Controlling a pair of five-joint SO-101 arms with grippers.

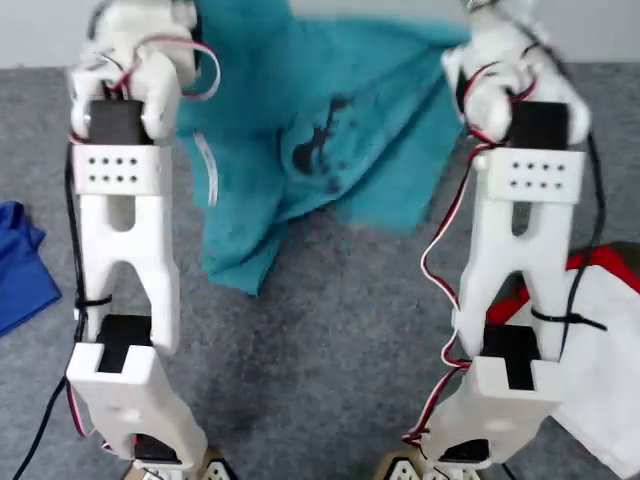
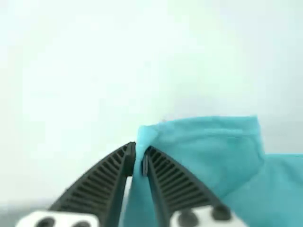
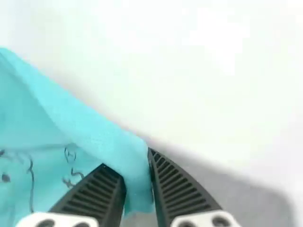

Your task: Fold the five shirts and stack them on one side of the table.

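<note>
High view: the teal shirt (image 1: 320,150) hangs spread between your two arms at the far side of the grey table (image 1: 340,340). It is lifted by its upper edge, and its lower folds seem to reach the surface. A dark printed design sits near its middle.

In the left wrist view, the left gripper (image 2: 138,163) is pinched closed on a bunched corner of the teal cloth. In the right wrist view, the right gripper (image 3: 137,182) clamps a fold of the same shirt's edge between its ribbed jaws.

Expect the shirt to be light, soft and limp. It sags and creases and will not keep a shape, so hold it by corners or seams and keep it taut between both grips. A thin pinch could slip.

A blue shirt (image 1: 20,275) lies cut off at the table's left edge. Red and white cloth (image 1: 600,320) lies at the right, partly behind an arm. The teal shirt's sleeves and top edge are hidden behind the wrists.
</note>
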